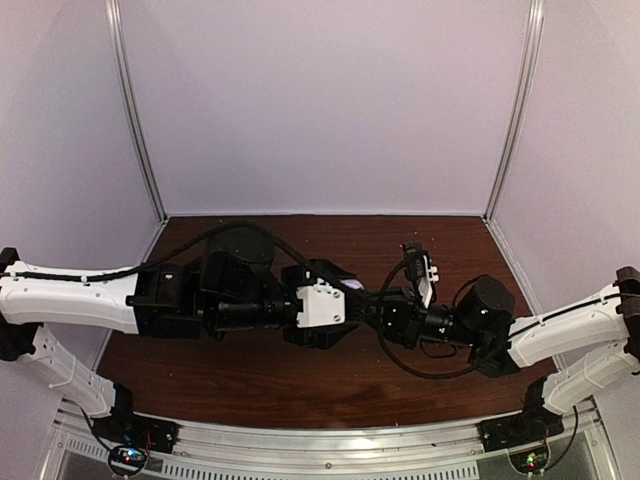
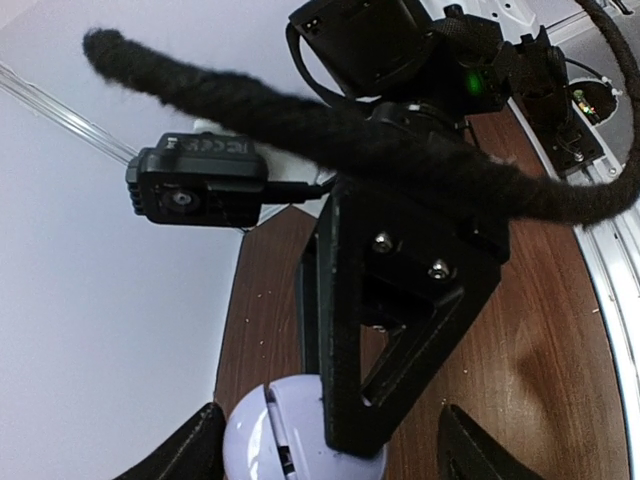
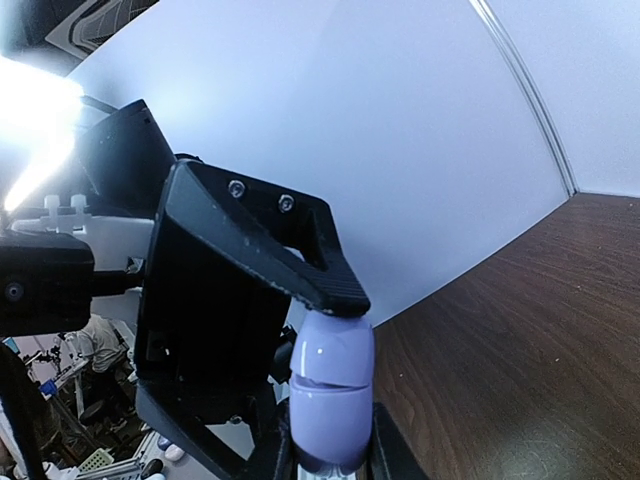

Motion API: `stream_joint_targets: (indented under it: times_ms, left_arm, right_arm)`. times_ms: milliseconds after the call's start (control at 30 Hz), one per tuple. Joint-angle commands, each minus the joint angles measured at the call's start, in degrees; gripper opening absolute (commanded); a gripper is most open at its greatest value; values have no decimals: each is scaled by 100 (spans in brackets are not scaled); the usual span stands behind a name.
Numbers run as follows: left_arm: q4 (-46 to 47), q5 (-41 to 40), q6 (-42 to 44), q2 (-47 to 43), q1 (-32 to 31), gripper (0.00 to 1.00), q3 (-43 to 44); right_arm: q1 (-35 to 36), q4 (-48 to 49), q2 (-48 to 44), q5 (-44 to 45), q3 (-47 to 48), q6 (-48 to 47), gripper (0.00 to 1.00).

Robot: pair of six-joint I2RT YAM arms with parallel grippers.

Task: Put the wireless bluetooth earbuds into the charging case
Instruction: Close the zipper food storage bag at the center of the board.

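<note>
Right end effector (image 3: 330,452) clamps charging case (image 3: 332,385) over brown table (image 1: 300,392); left end effector (image 2: 330,452) wide.

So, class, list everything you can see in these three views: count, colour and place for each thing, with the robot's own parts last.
charging case: one, pale lavender, between the right gripper's fingers.
earbuds: none visible.
table: one, dark brown wood, under both arms.
walls: white, around the table's far and side edges.
rail: one, silver metal, along the near edge.
cable: one, black braided, crossing the left wrist view.
left gripper: one, black, open, fingers either side of the case.
right gripper: one, black, shut on the case.
arms: two, white and black, meeting mid-table.
</note>
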Motion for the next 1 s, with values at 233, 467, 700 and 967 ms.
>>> stream_joint_targets:
  times_ms: [233,467,700,967]
  left_arm:
    - [-306,-195,295,174,-134,60,-151]
    - [-299,-303,405,236,-134,66,-173]
    - [-290,-376,382,237,-135,54,-152]
    - [-276,-292,406,175,-136,35,-166]
  right_arm:
    - [-52,861,70,569,232,527,0]
    - [1,898,78,608,248,564,0]
    - [35,895,75,634,236,538,1]
    - [45,891,64,615,235,519,12]
